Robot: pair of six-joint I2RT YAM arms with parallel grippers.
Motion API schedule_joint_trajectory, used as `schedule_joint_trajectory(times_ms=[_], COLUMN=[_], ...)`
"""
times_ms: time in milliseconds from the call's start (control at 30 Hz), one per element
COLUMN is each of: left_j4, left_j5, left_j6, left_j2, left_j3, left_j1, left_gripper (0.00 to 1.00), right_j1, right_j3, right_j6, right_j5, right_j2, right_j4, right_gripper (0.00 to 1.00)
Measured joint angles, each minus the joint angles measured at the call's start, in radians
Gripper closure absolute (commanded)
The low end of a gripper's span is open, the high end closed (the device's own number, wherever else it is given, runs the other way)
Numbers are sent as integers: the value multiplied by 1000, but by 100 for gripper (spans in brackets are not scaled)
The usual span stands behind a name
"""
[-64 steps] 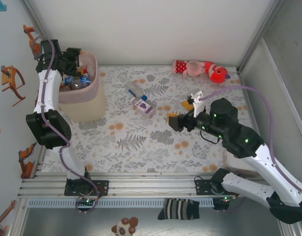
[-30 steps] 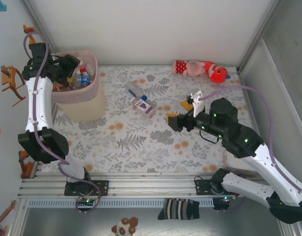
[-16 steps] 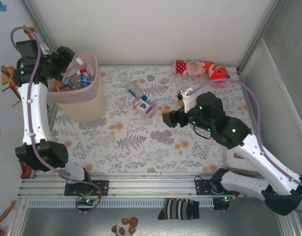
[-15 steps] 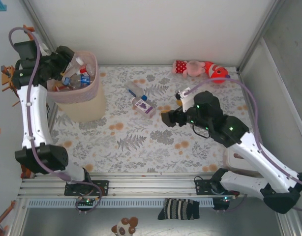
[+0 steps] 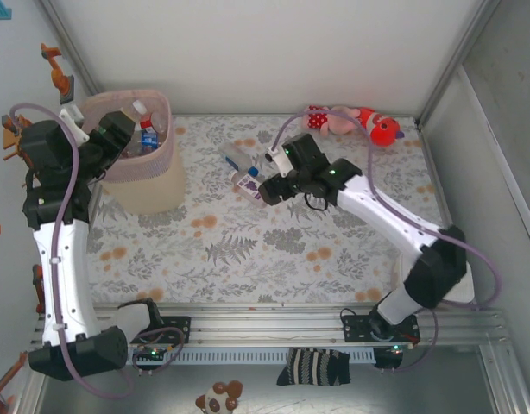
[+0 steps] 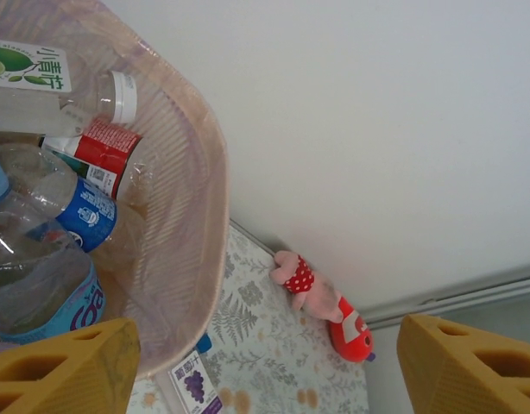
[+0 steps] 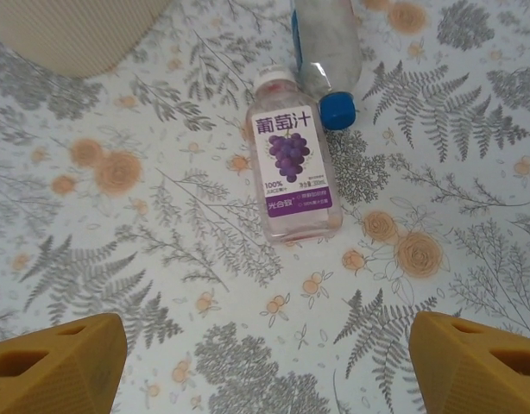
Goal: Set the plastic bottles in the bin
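Right gripper [image 7: 265,366], spread and empty, above a clear grape-label plastic bottle [image 7: 293,177] lying just beside a blue-capped clear bottle [image 7: 327,43] on the floral table [image 7: 161,259]; left gripper [image 6: 265,371], spread, by the pale pink perforated basket [image 6: 205,198] holding several bottles [image 6: 75,216].

you're looking at a matt, perforated pink plastic bin [image 6: 194,254] at ten o'clock, glossy clear plastic bottles [image 6: 41,267] inside, a soft plush toy [image 5: 351,121] at one o'clock, and a smooth printed table cover [image 7: 187,250].
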Motion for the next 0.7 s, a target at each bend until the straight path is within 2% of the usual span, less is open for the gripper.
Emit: schedule_joint_trajectory(times_ms=[100, 200, 367, 700], left_j4=[-3, -14, -39, -41], left_j5=[-17, -24, 21, 127], left_j6=[1, 4, 8, 7], left_j2=[-70, -131, -161, -163], left_j3=[-51, -83, -95, -153], left_j1=[0, 0, 0, 0], left_gripper=[27, 19, 16, 16], right_j1=[-21, -31, -37, -38], right_j3=[69, 130, 239, 386], right_j6=[-30, -57, -96, -144], right_j5=[-3, -7, -14, -30], right_j2=[135, 256, 435, 646], right_j4=[5, 8, 7, 6], right_gripper=[16, 16, 13, 13])
